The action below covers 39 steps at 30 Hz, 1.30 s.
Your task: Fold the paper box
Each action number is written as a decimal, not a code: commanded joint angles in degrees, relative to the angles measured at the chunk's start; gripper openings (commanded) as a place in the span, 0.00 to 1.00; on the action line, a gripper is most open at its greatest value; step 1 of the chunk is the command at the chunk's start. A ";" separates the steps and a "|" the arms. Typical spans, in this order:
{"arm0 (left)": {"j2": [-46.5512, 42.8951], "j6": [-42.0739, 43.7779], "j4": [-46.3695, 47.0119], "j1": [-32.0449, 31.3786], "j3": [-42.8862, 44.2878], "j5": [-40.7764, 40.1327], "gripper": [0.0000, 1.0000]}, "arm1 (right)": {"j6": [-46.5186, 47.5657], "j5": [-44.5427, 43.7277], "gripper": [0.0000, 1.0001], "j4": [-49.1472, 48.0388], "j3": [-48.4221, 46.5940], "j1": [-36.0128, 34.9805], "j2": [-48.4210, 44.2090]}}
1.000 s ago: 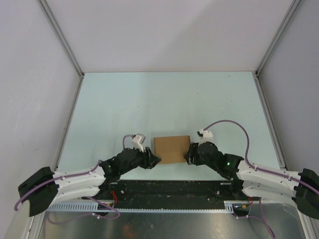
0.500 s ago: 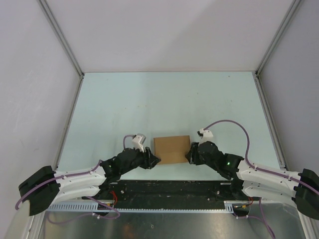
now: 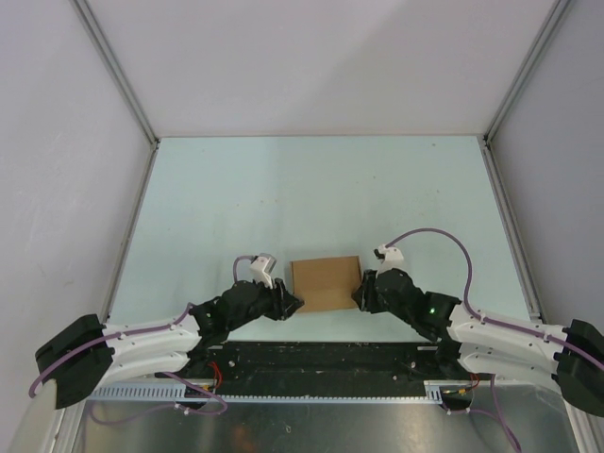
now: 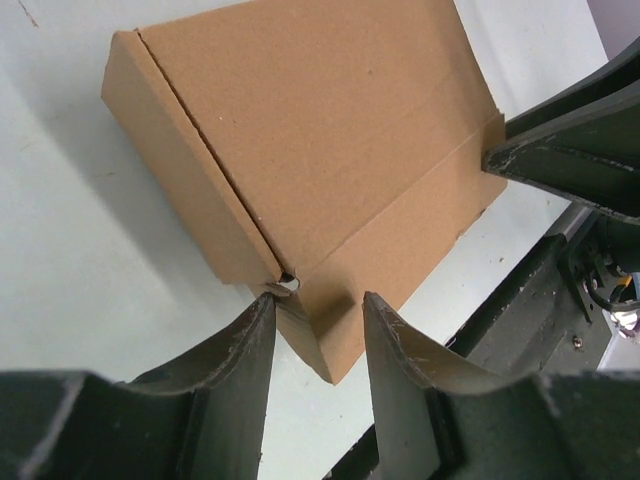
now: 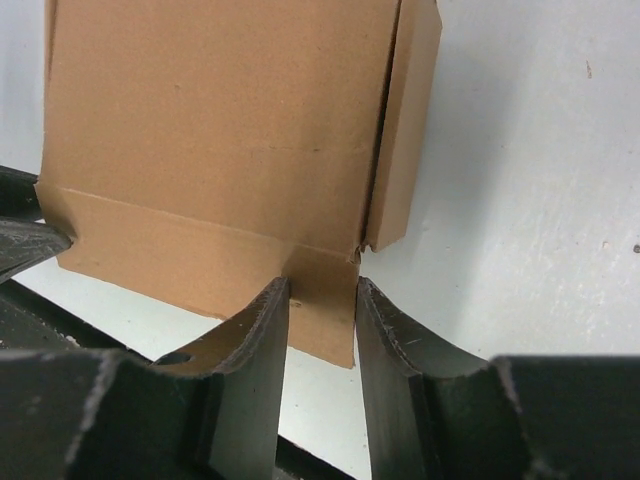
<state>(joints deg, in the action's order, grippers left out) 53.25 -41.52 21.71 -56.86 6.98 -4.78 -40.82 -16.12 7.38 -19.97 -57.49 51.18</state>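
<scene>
Straddling near corners of paper box, left tool, right tool, clamping unclear.

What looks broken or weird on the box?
Nothing looks broken. The paper box is only partly folded: its side flaps are bent up, and no tears show. The left gripper and right gripper each straddle a near corner.

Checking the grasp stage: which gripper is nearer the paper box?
Neither clearly: both are at it. The left gripper straddles the near edge of the paper box at its left end, the right gripper at its right end.
</scene>
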 commanded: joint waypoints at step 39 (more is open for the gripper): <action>-10.52 1.53 -4.64 -0.18 0.22 -3.56 0.58 | 1.71 -4.62 0.56 -2.37 2.21 0.98 -6.09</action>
<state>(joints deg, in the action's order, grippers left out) 46.87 -41.01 21.21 -56.88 6.85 -5.93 -39.64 -18.15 3.53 -17.69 -56.97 47.81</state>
